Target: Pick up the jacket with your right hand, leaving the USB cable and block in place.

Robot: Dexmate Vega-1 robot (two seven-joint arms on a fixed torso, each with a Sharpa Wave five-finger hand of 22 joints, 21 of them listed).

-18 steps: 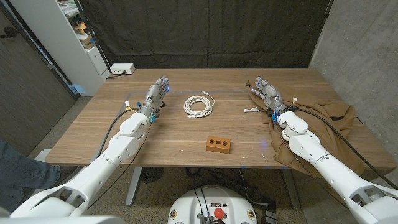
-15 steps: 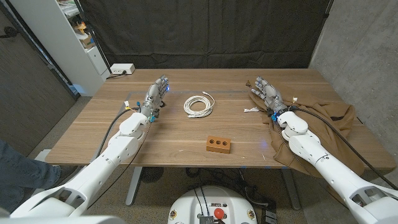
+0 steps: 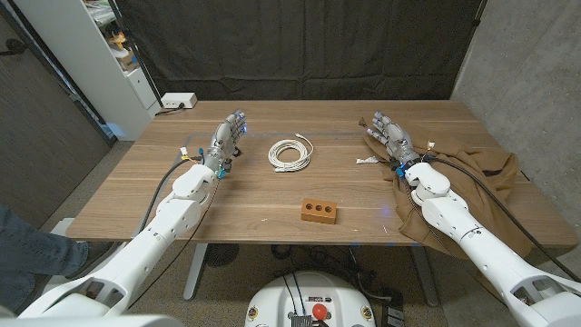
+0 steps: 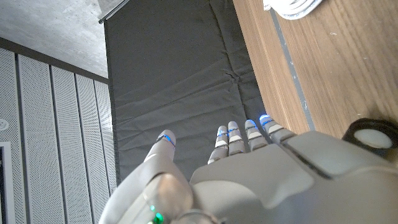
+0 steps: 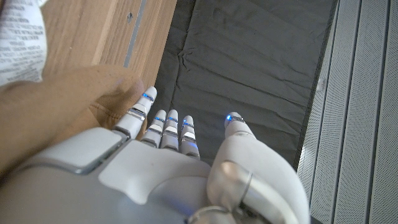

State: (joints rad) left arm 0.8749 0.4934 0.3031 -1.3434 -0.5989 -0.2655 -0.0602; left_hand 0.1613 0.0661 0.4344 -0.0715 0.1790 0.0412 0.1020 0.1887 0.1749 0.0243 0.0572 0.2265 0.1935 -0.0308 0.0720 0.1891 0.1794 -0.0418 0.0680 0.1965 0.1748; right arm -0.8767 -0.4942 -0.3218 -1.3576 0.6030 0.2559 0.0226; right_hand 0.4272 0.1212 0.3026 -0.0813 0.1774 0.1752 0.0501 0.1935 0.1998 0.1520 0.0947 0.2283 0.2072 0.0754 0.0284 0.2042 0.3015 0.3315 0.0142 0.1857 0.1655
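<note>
A brown jacket (image 3: 486, 182) lies crumpled over the table's right side, partly hanging off the front edge. My right hand (image 3: 390, 138) stands over its far left corner with fingers straight and apart, holding nothing; the brown jacket (image 5: 59, 106) shows beside that right hand (image 5: 155, 168) in the right wrist view. A coiled white USB cable (image 3: 290, 153) lies at the table's middle back, and its coil (image 4: 292, 7) shows in the left wrist view. A small brown block (image 3: 319, 211) with three holes sits nearer the front. My left hand (image 3: 229, 139) stands open at the left, fingers extended.
A white paper tag (image 3: 367, 161) lies by the jacket's left edge. A white box (image 3: 178, 101) sits at the table's back left corner. A shelf unit (image 3: 118, 54) stands beyond the left side. A dark curtain hangs behind the table.
</note>
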